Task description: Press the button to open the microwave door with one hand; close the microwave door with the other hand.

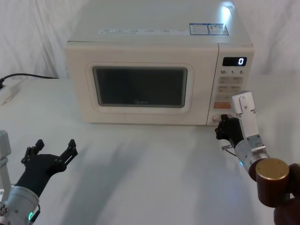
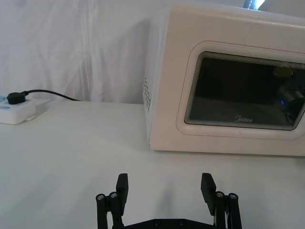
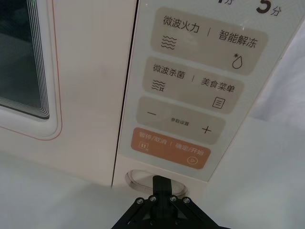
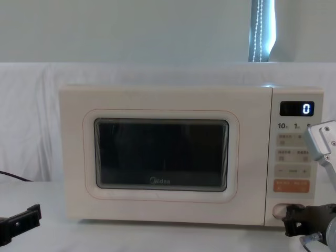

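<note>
- Where the control panel (image 3: 190, 90) ends at its lower edge, the button (image 3: 143, 178) is found, directly ahead of the right gripper (image 3: 162, 183); its fingers are pressed together into one tip, seen at or touching the button.
- Microwave door (image 1: 140, 89): seen flush with the cabinet, shut, beside the panel.
- Left gripper (image 2: 164, 188): held low over the table (image 1: 150, 164), fingers spread, nothing between them, well apart from the door.

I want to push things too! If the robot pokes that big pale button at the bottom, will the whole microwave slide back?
Probably not. The microwave is a wide box sitting flat on the table, so it likely stays put. The button looks small and should need only a light press from the right gripper, shut at it.
</note>
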